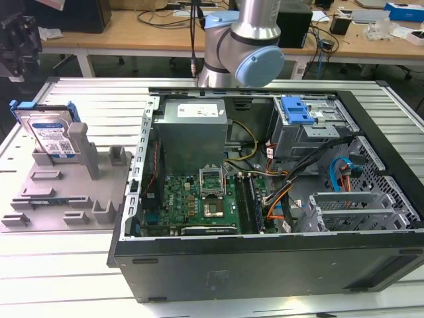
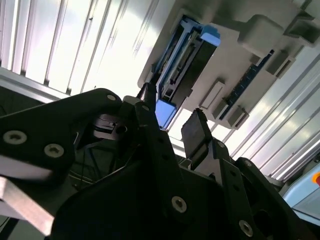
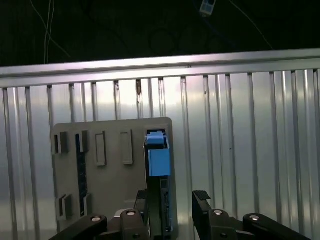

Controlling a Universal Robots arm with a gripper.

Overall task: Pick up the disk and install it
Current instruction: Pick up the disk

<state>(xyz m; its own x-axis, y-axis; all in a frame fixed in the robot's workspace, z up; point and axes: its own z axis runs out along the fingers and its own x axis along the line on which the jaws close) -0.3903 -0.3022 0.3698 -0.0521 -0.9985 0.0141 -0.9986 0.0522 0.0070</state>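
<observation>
Disk [image 1: 52, 136] stands on edge in the grey holder [image 1: 66, 199] at the exterior view's left, my spread jaws poised above it, and I judge it stiff, dense and shock-sensitive, best pinched across its flat faces.

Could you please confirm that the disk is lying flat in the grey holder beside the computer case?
Not quite: the disk stands upright on its edge, not flat, in the grey holder beside the computer case, as the exterior view shows.
</observation>
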